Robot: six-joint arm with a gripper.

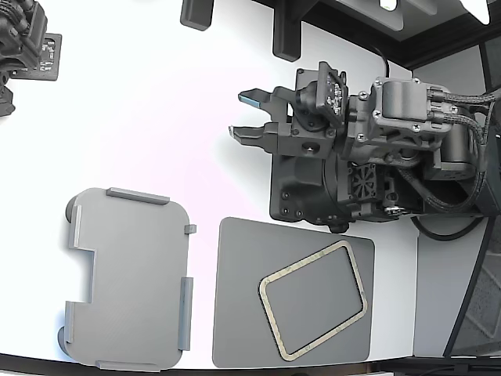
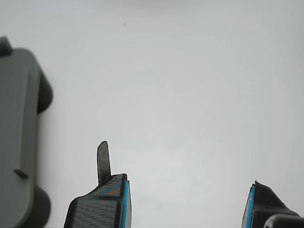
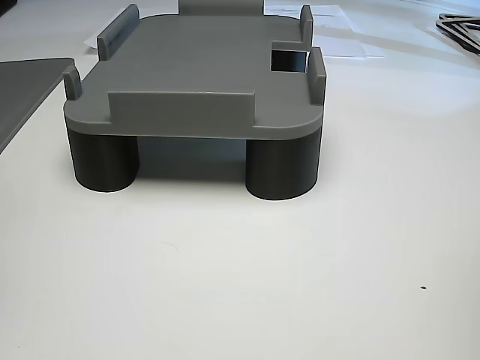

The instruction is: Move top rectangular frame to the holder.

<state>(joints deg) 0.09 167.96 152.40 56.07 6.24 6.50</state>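
Note:
The tan, speckled rectangular frame (image 1: 314,299) lies flat and tilted on a dark grey mat (image 1: 243,329) at the lower middle of the exterior view. The light grey holder (image 1: 129,278) with raised edge tabs and round feet stands to the mat's left, with nothing on it. It also shows in the other view (image 3: 195,71) and at the edge of the wrist view (image 2: 16,133). My gripper (image 1: 246,115) is open and empty above the white table, well above the mat in the exterior view. Its blue-padded fingertips (image 2: 124,202) show in the wrist view.
My dark arm body (image 1: 368,149) sits to the right in the exterior view, close to the mat's upper edge. A second dark device (image 1: 23,47) stands at the exterior view's upper left. Dark posts (image 1: 286,31) stand at the top. White table (image 1: 141,117) lies between gripper and holder.

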